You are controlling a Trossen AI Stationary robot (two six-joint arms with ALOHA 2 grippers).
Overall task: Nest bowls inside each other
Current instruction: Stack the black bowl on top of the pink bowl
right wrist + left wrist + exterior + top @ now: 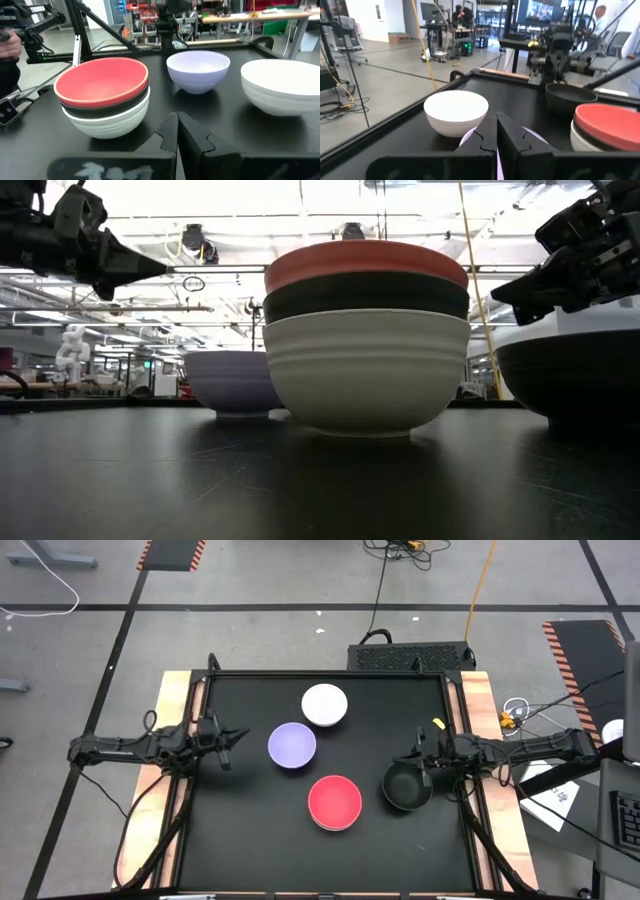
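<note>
Near the lower middle of the overhead frame stood a finished part of the job: a red bowl [335,801] sat inside a black bowl [366,295], which sat inside a white bowl [367,370], the three forming one stack on the black bench [240,840]. From the level view the red rim topped the pile, the black band showed under it and the white one carried both.

Three bowls were left loose. A purple bowl [292,745] stood alone up and left of the stack, near the frame's centre. A second white bowl [325,704] stood alone above that, toward the upper middle. A second black bowl [406,787] sat at the right of the stack, apart from it, just under the right claw.

By my reckoning the task was about half done: three nested, three singles yet to go in, and none of the loose ones was being carried.

Left claw [238,736] hovered at the left side of the bench, its fingers pressed together on nothing, pointing toward the purple bowl. Right claw [427,772] hung over the far rim of the loose black bowl at the right side, its fingers likewise closed tight and empty; whether they touched the rim I could not tell.
</note>
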